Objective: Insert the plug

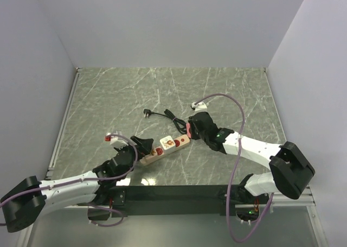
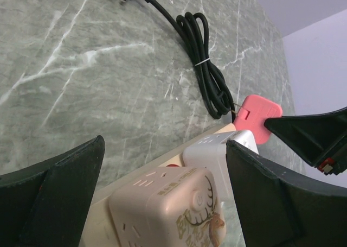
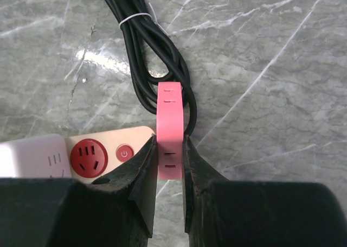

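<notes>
A beige power strip (image 1: 162, 148) with red sockets lies at the near middle of the table. A pink plug (image 3: 169, 122) near a coiled black cable (image 3: 146, 51) is pinched edge-on in my shut right gripper (image 3: 169, 144), just right of the strip's end, beside its red socket (image 3: 87, 157) and red switch (image 3: 124, 153). In the top view my right gripper (image 1: 192, 128) is at the strip's right end. My left gripper (image 2: 165, 149) is open, its fingers (image 2: 59, 192) astride the strip around a pink deer-printed cube adapter (image 2: 168, 209) and a white adapter (image 2: 217, 154). It sits at the strip's left end (image 1: 138, 149).
The black cable (image 1: 169, 116) runs back to a black plug (image 1: 147, 112) lying on the marble table (image 1: 108, 95). Purple camera cables (image 1: 238, 111) loop above both arms. Grey walls close in the left, back and right sides.
</notes>
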You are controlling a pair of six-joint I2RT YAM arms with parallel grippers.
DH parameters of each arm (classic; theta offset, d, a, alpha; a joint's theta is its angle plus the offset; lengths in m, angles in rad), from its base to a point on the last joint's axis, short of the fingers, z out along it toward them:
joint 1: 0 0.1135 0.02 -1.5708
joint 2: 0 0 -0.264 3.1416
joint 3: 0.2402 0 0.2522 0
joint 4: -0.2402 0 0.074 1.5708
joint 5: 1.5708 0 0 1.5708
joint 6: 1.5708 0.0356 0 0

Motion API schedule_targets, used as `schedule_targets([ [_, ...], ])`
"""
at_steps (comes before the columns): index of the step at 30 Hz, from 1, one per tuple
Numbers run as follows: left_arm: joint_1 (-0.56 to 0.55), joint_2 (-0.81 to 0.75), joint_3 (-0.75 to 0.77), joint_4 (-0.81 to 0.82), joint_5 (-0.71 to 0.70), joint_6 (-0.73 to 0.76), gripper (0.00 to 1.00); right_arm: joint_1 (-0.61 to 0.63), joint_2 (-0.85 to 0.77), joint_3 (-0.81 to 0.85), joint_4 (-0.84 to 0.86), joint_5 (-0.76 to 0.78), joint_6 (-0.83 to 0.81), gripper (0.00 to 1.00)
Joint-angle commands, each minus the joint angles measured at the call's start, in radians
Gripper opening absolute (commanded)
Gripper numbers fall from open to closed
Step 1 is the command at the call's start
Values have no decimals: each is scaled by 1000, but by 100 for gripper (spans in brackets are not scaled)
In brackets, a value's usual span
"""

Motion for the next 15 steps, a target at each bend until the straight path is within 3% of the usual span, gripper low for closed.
schedule_targets([
  [1, -4, 51, -69, 140, -7, 11, 100, 8, 24, -26, 33, -43, 40, 0],
  [15, 2, 300, 7, 400, -27, 90, 100, 126, -44, -42, -91, -130, 139, 0],
])
